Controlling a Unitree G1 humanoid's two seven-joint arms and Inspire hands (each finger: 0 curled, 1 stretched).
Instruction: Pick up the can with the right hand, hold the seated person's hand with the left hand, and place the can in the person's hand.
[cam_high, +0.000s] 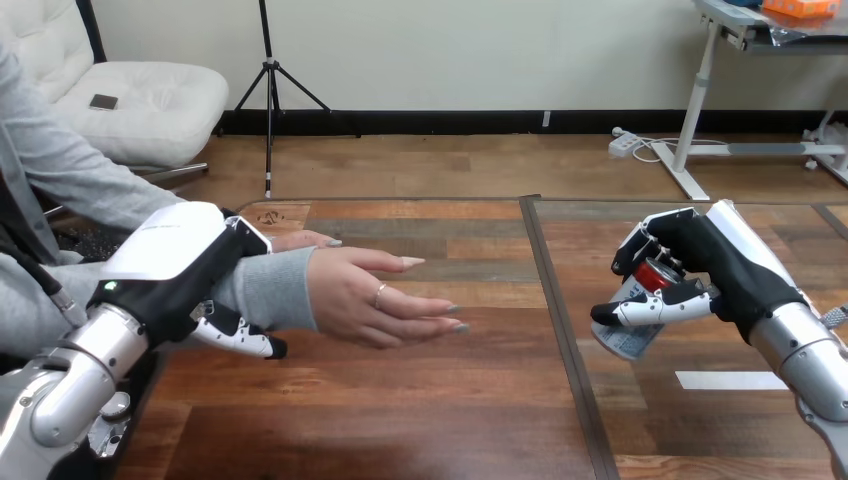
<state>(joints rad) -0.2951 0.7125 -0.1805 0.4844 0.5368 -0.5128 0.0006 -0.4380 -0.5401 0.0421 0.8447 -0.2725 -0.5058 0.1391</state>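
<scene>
My right hand at the right of the head view is shut on a can with a red top and pale printed side, held tilted just above the table. My left hand at the left wraps the person's wrist over the grey sleeve, thumb curled underneath. The person's hand reaches out flat toward the middle of the table, fingers pointing right, a wide gap away from the can.
The wooden table has a dark seam running front to back between the person's hand and the can. A strip of white tape lies on the table below my right hand.
</scene>
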